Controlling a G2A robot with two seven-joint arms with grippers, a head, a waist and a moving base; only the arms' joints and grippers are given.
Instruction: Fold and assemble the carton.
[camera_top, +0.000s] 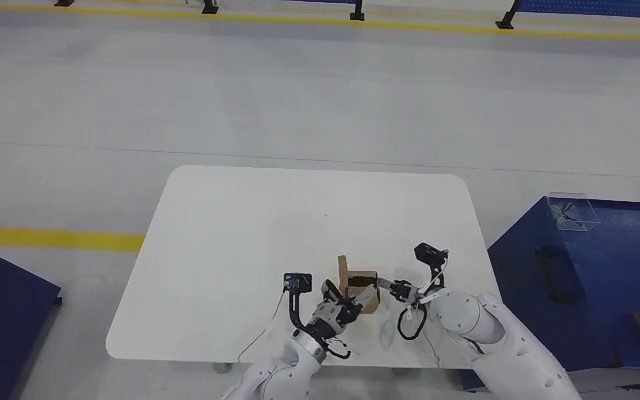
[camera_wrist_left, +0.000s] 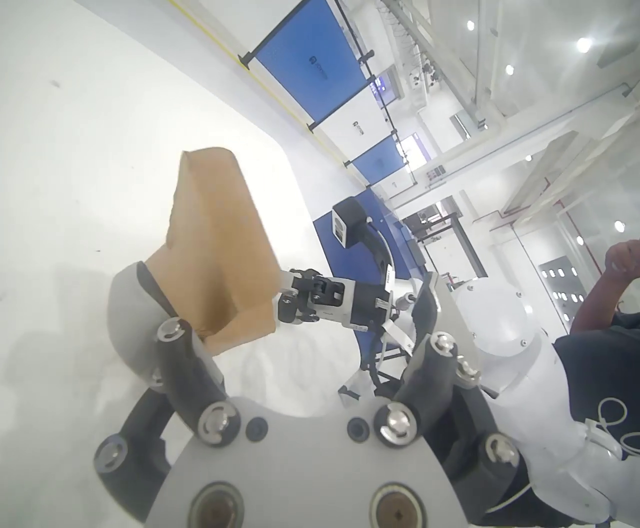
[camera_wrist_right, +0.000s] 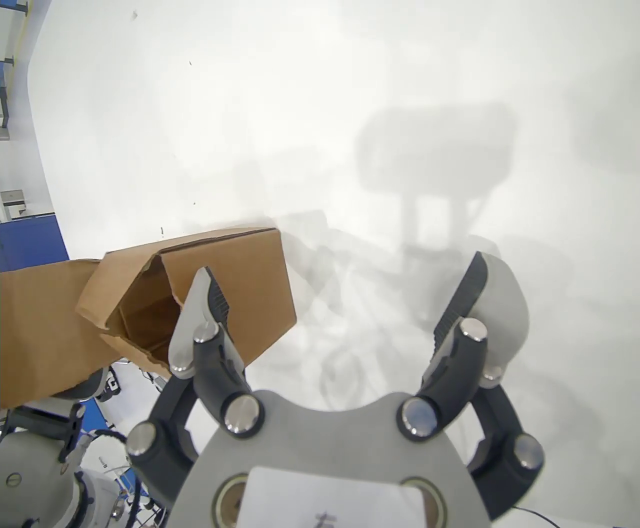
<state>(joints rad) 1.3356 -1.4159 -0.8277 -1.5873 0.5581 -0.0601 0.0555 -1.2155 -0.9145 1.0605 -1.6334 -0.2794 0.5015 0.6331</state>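
Note:
A small brown carton (camera_top: 358, 287) sits near the white table's (camera_top: 300, 220) front edge, partly formed, with one flap standing up. In the left wrist view the carton (camera_wrist_left: 220, 250) leans against one grey finger (camera_wrist_left: 132, 305) of my left gripper (camera_wrist_left: 280, 287), which is open wide. The right arm's gripper (camera_wrist_left: 300, 302) touches the carton's far side there. In the right wrist view the carton's (camera_wrist_right: 240, 280) open end faces the camera, hollow inside. My right gripper (camera_wrist_right: 340, 267) is open, and one finger (camera_wrist_right: 200, 305) lies against the carton's edge. From above, the left gripper (camera_top: 337, 306) and right gripper (camera_top: 386, 290) flank the carton.
A blue bin (camera_top: 575, 275) stands off the table's right side, with a clear container (camera_top: 573, 210) on its corner. The table's front edge (camera_top: 200, 357) runs close behind both grippers. White tabletop stretches beyond the carton toward the back.

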